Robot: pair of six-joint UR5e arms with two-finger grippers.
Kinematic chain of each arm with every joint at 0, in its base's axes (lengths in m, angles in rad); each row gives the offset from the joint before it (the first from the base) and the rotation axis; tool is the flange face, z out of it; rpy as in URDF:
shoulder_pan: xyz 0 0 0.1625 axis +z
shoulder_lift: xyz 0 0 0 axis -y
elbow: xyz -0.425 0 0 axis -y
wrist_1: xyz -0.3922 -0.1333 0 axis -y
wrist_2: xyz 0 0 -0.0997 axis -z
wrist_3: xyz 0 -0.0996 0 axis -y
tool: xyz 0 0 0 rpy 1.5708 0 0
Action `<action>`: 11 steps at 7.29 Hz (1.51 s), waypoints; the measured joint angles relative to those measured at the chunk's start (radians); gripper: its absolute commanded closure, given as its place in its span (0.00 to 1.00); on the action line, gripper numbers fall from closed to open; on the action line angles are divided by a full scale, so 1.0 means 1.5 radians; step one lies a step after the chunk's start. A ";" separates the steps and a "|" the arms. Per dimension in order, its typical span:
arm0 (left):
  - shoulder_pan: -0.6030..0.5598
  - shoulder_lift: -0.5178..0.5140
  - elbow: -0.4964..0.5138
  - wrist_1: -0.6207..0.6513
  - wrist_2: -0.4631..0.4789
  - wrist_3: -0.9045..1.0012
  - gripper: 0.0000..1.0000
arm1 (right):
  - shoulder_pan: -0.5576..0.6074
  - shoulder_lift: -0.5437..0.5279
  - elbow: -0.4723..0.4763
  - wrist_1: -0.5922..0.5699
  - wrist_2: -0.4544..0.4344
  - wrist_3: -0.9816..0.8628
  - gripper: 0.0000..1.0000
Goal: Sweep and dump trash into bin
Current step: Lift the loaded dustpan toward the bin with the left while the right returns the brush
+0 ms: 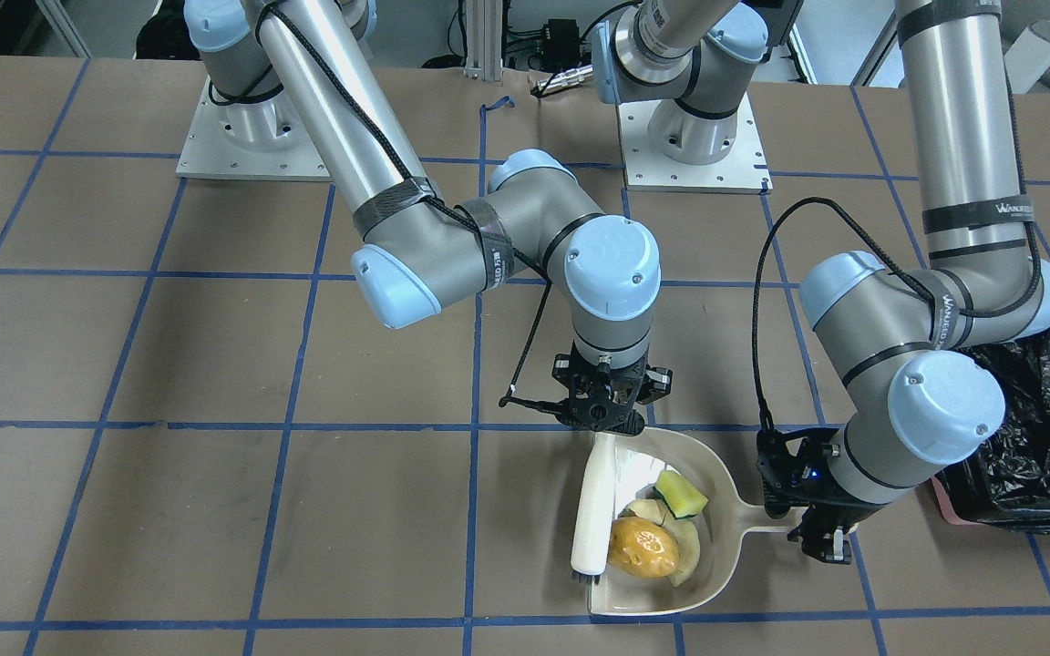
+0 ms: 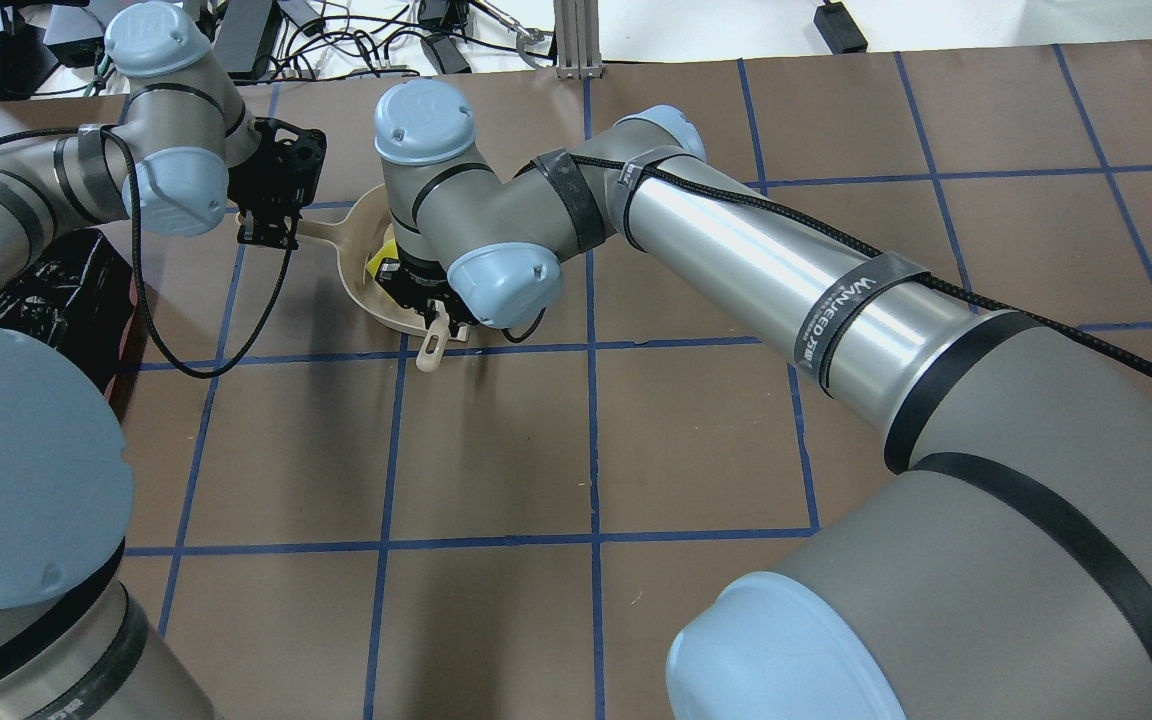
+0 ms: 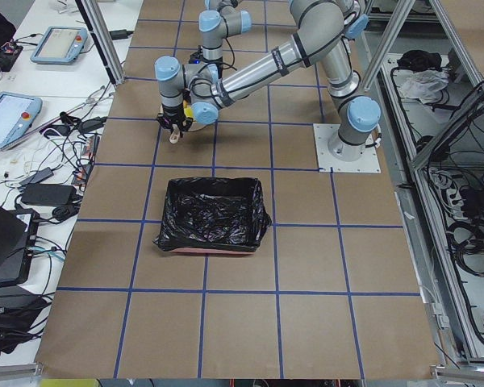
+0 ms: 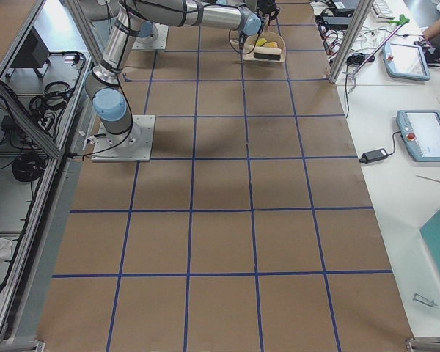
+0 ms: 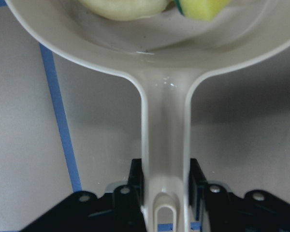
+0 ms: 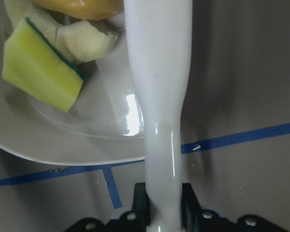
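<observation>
The trash lies in a beige dustpan (image 1: 643, 597): a brown lump (image 1: 642, 547), a yellow-green sponge (image 1: 680, 494) and a cream slice (image 1: 687, 547). My left gripper (image 1: 818, 536) is shut on the dustpan's handle (image 5: 165, 145), which shows between its fingers (image 5: 135, 180). My right gripper (image 1: 604, 417) is shut on a white brush (image 1: 593, 510) lying along the pan's edge, its handle (image 6: 157, 96) beside the sponge (image 6: 41, 72). The bin (image 1: 1035, 428), lined with a black bag, stands just beyond my left arm's elbow.
Both arms reach across the brown table with blue tape lines (image 1: 288, 424). The bin (image 3: 214, 214) sits about one grid square from the dustpan (image 3: 177, 121). The arm bases (image 1: 694, 155) stand at the robot's edge.
</observation>
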 measured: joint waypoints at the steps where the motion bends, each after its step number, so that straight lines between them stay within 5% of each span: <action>1: 0.000 -0.001 0.000 0.000 0.000 0.000 1.00 | -0.007 -0.006 -0.001 0.007 -0.004 -0.012 1.00; 7: 0.024 0.025 -0.010 -0.007 -0.060 -0.010 1.00 | -0.158 -0.114 0.010 0.177 -0.059 -0.220 1.00; 11: 0.111 0.110 0.004 -0.172 -0.131 0.002 1.00 | -0.381 -0.190 0.098 0.211 -0.068 -0.438 1.00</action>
